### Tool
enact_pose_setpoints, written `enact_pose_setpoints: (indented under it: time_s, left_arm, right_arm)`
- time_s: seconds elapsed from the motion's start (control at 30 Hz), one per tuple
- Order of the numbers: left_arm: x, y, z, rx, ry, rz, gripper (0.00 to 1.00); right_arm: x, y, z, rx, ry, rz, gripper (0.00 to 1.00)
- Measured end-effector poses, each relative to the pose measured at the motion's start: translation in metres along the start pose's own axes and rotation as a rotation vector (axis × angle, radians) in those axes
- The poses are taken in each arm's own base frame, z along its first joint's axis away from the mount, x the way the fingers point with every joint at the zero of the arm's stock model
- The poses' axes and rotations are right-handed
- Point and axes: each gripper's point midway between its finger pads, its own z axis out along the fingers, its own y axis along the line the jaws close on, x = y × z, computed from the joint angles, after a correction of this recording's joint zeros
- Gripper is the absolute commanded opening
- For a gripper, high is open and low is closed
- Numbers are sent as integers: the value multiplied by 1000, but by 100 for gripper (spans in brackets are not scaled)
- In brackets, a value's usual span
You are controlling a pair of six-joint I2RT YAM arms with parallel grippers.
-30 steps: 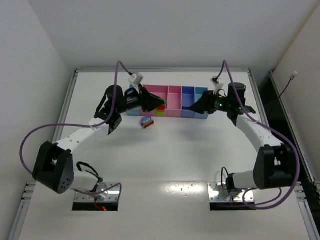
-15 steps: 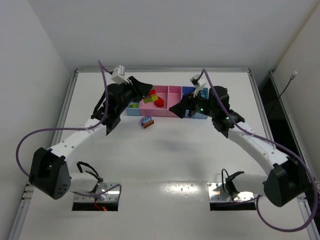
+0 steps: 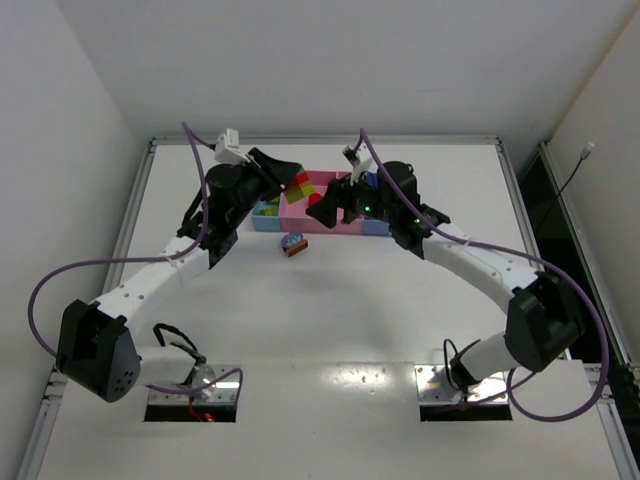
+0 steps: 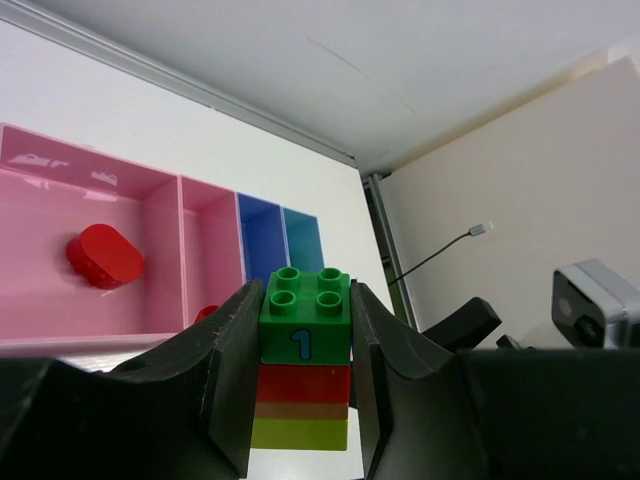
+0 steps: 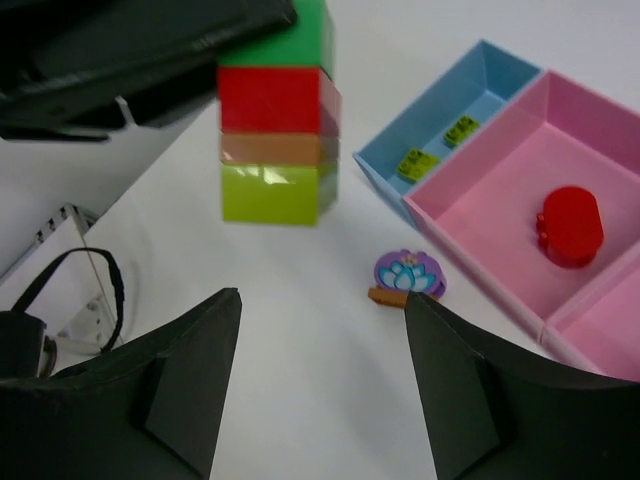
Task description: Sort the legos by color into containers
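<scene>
L arm [image 3: 150, 275] comes in from the left, its jaws clamped on the green brick [image 4: 303, 315] that tops a short stack of plastic toy bricks [image 5: 272, 130]: green, red, a thin orange-brown plate, then lime-yellow at the free end. Stack is held up off the white counter [image 3: 400, 310], near the left end of the row of joined shallow plastic bins [image 3: 296, 212]. In R wrist view only the green brick sits between L jaws; the other three stick out clear of them

Key relation: stack's long axis runs from L jaws out to the lime-yellow brick, & R jaws face it from the opposite side. In R wrist view the stack sits ahead & up-left of the gap, near but not yet between the fingers [image 5: 190, 380]. R jaws stand apart w/ nothing in them. R arm [image 3: 480, 270] is the free one, so prob next = bring R jaws round the free end & pull a brick off. That needs a shift to centre the gap on the stack

On the counter: a small purple flower-print piece on an orange base [image 5: 408, 275], just beside the light-blue end bin [image 5: 378, 180], not in it. That bin holds two small lime-yellow bits [image 5: 413, 160]. Next right, the pink bin [image 5: 480, 190] holds one red rounded brick [image 5: 570, 225]
</scene>
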Motion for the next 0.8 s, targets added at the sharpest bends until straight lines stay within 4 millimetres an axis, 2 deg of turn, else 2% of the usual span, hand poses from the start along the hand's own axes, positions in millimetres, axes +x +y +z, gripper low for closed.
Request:
enact_pose_setpoints:
  time_s: [0.2, 0.47, 0.7, 0.8]
  left_arm:
    - [-1, -2, -1, 3, -2, -13, 0]
    - [-2, -4, -1, 15, -5, -13, 0]
    - [-2, -9, -1, 35, -3, -13, 0]
    - [-2, -10, -1, 42, 0, -13, 0]
  right_arm:
    - [-20, 24, 17, -58, -44, -34, 70]
    - [-15, 31, 30, -79, -24, -36, 70]
    - [-11, 28, 34, -74, -14, -33, 55]
    - [-11, 28, 34, -73, -14, -35, 52]
